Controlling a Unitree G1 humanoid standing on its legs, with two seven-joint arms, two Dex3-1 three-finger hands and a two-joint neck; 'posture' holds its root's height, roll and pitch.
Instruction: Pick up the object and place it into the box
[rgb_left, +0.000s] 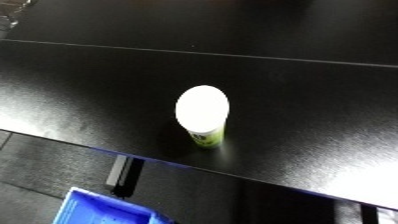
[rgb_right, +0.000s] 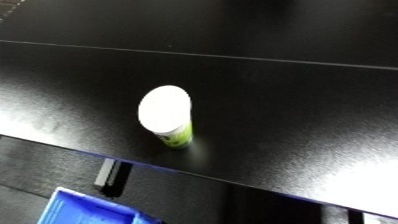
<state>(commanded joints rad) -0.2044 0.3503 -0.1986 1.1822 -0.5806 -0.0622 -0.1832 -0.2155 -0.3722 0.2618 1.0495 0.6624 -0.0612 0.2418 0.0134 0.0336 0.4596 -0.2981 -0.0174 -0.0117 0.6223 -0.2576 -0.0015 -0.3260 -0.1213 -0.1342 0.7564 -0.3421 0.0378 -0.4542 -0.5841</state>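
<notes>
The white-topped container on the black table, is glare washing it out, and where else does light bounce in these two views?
Left eye view: the container's white top is blown out, featureless, only its green lower part showing detail; the table has a bright sheen at lower right. Right eye view: same washed-out top; the blue bin's rim looks soft. No hands visible.

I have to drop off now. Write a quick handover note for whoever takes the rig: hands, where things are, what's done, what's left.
Hands: neither the left nor the right hand shows in either eye view.
Container: white lid, green-yellow body, standing upright on the black table, near its front edge.
Bin: blue, below the table's front edge at the lower left, only a corner showing.
Done: nothing yet; the container is untouched.
Left: pick up the container and put it into the bin.
</notes>
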